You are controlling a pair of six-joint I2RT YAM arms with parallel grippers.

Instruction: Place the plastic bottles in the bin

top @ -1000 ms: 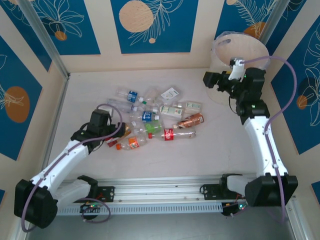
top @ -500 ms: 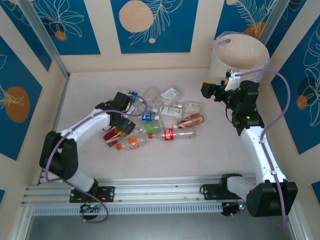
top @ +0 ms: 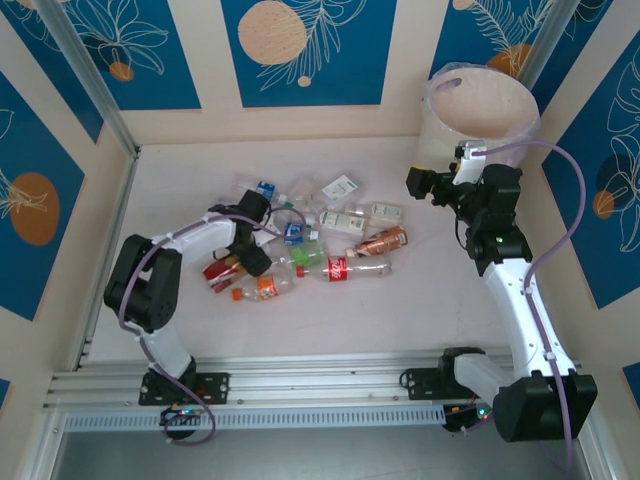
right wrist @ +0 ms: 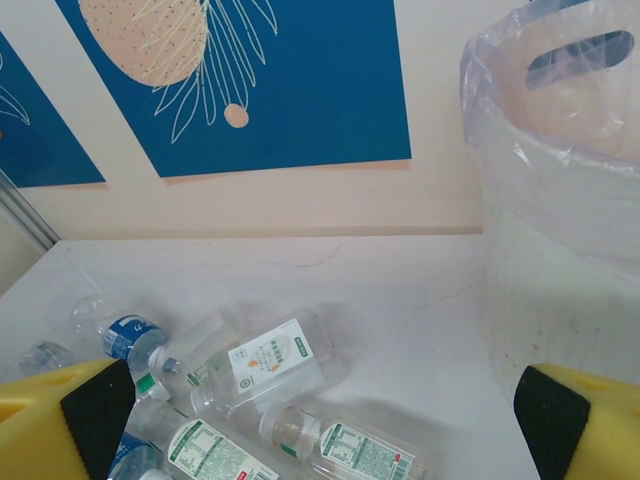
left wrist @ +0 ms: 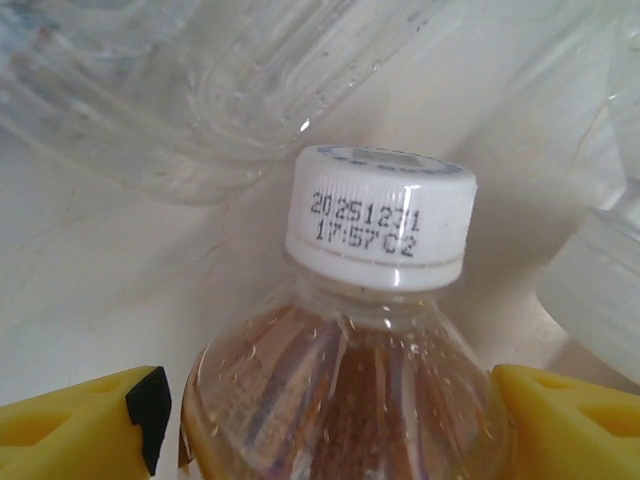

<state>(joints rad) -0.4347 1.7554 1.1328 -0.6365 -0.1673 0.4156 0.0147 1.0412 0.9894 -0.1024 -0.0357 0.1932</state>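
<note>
**Left fingers astride a white-capped bottle; right gripper wide by the bin**

The table (top: 170, 180) is pale, walled on three sides by blue-and-cream panels. The bin (top: 482, 105) stands in its far right corner, upright, lined with a thin bag (right wrist: 520, 150) that folds over the rim. No bottle can be made out inside it.

The right gripper (top: 420, 185) hangs just beside the bin, on its near-left side and above the table. In its wrist view the right gripper (right wrist: 320, 420) has its fingers spread wide, with nothing between them.

The bottles (top: 345, 222) lie on their sides in a loose heap at the middle of the table, well apart from the bin. Several touch or overlap.

The left gripper (top: 258, 218) is down at the heap's left edge. In its wrist view the left gripper (left wrist: 325, 430) has its fingers spread on either side of one clear bottle (left wrist: 330, 390). A sliver of table shows between the left pad (left wrist: 150, 410) and the bottle. Whether the right finger touches the bottle cannot be told.

The bottle's white cap (left wrist: 380, 215) points up the picture and carries a printed black code.
</note>
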